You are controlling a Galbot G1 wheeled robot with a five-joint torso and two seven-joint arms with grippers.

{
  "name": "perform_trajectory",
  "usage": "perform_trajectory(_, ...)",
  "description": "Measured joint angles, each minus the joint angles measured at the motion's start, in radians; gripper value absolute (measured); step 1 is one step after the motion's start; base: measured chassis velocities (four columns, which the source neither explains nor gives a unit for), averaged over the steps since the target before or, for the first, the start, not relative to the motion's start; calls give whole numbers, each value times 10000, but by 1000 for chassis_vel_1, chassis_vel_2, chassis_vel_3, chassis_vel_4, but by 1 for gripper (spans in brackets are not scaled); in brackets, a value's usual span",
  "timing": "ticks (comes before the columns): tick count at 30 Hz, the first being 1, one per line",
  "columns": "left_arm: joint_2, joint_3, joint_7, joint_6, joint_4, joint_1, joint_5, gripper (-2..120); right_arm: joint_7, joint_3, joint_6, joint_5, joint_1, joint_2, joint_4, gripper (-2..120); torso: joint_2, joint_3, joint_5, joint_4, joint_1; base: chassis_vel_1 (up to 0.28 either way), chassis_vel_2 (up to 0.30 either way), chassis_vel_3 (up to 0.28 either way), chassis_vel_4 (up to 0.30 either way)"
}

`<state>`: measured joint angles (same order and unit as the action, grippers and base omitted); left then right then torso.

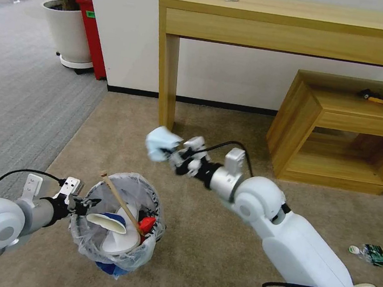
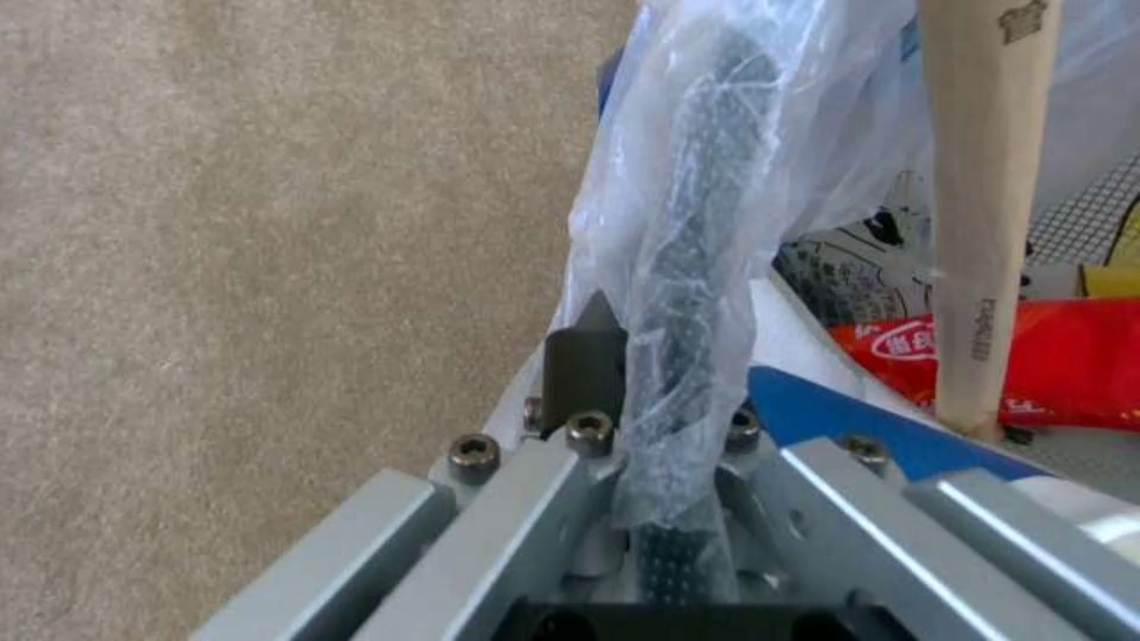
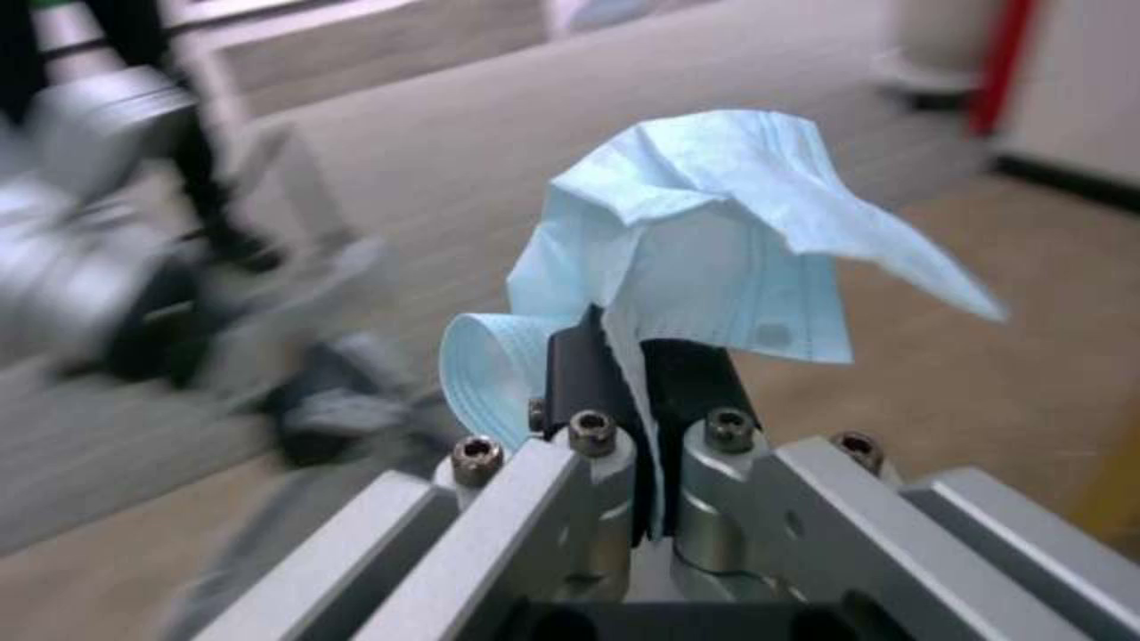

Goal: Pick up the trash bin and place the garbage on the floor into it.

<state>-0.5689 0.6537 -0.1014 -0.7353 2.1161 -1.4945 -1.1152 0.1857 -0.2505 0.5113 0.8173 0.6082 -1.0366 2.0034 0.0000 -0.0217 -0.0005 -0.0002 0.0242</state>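
hidden or unclear: where the right arm point(image 1: 299, 250) crosses the head view, part of the floor point(image 1: 195, 265) lies behind it; the right wrist view's backdrop is smeared, so the bin cannot be made out there, and the small litter point(image 1: 371, 254) on the carpet by the right arm is too small to name beyond a clear wrapper with a green patch.
left arm pose: reaching in from the lower left, forearm roughly level, with the left gripper point(image 1: 82, 204) at the near-left rim of the trash bin point(image 1: 115, 250).
left gripper state: clamped narrow on the bin's rim and its clear liner; in the left wrist view the black mesh rim point(image 2: 695, 294) wrapped in plastic runs straight between the fingers point(image 2: 584, 361).
right arm pose: stretched forward and leftward across the middle of the carpet, wrist raised.
right gripper state: right gripper point(image 1: 171, 152) pinched on a pale blue mask point(image 3: 712, 258), which flops over the fingertips.
mask and bin: the mask hangs beyond and slightly right of the bin, well apart from it.
bin contents: white insoles point(image 1: 115, 234), a wooden stick point(image 1: 121, 202) leaning out over the rim, something red point(image 1: 146, 224).
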Motion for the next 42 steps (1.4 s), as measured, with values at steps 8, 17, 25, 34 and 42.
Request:
perform_trajectory(8,92,-207,-59,0,-17,153,-78,0,-1,-1399,436,109,-386,-162,108,0,0,0,0,1,0,0,0,0,0)
perform_trajectory(17,64,-121,-49,0,32,124,-98,0,-654,-1939,585,-525,-236,-441,-478,15,0,0,1,1,0,0,0,0,0)
perform_trajectory(25,63,24,-13,0,80,54,-115,0,-882,-1763,582,-463,-232,-616,-664,43,0,0,1,1,0,0,0,0,0)
perform_trajectory(34,47,81,-3,0,121,-27,-126,0,-1071,-1608,533,-441,-198,-707,-679,72,0,0,1,2,0,0,0,0,0)
perform_trajectory(42,5,228,-4,0,87,-50,-176,0,-1091,-1474,543,-243,-201,-513,-400,96,0,0,1,1,0,0,0,0,0)
